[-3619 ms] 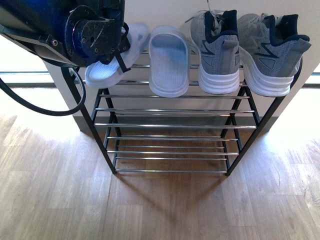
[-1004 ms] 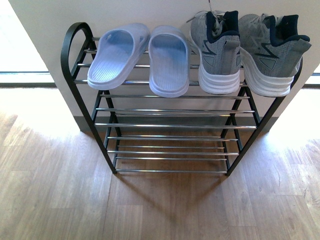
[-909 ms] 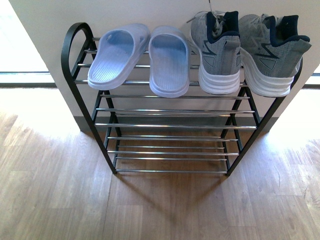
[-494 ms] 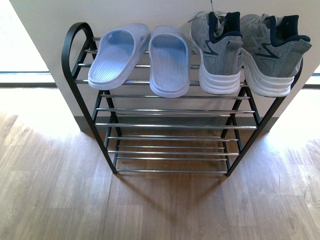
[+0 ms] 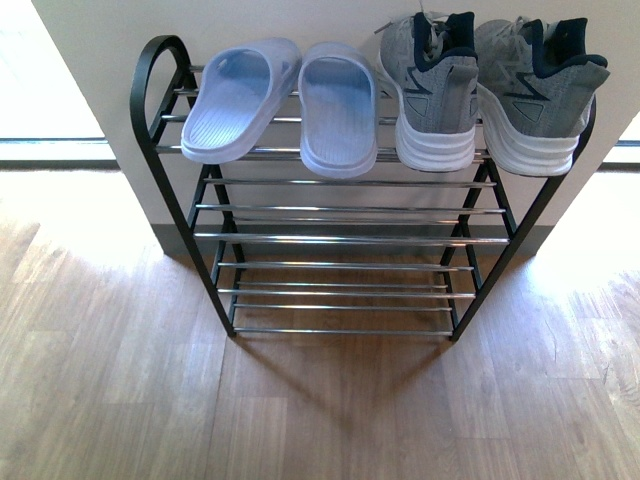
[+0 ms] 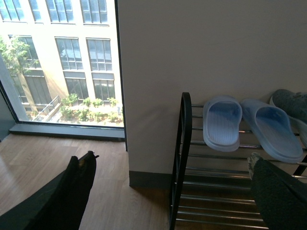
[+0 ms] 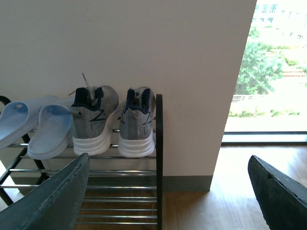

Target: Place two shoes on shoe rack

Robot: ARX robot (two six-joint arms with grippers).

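The shoe rack (image 5: 340,240) stands against a white wall. On its top tier lie two pale blue slides (image 5: 230,100) (image 5: 338,105) at the left and two grey sneakers (image 5: 437,95) (image 5: 535,90) at the right, heels toward me. No arm shows in the front view. My left gripper (image 6: 171,158) is open, back from the rack's left end (image 6: 184,143), with the slides (image 6: 222,122) beyond it. My right gripper (image 7: 168,160) is open too, off the rack's right end post (image 7: 159,158), facing the sneakers (image 7: 93,120) (image 7: 136,122). Neither holds anything.
Wooden floor (image 5: 320,410) spreads in front of the rack. The white wall (image 5: 100,60) rises behind it, with a dark skirting at its foot. Floor-length windows (image 6: 62,62) (image 7: 273,72) flank the wall on both sides. Lower tiers of chrome bars (image 5: 340,300) sit under the shoes.
The left arm, which was at the left slide, has drawn out of the front view. That slide now lies free on the top tier. The front view has shifted slightly.
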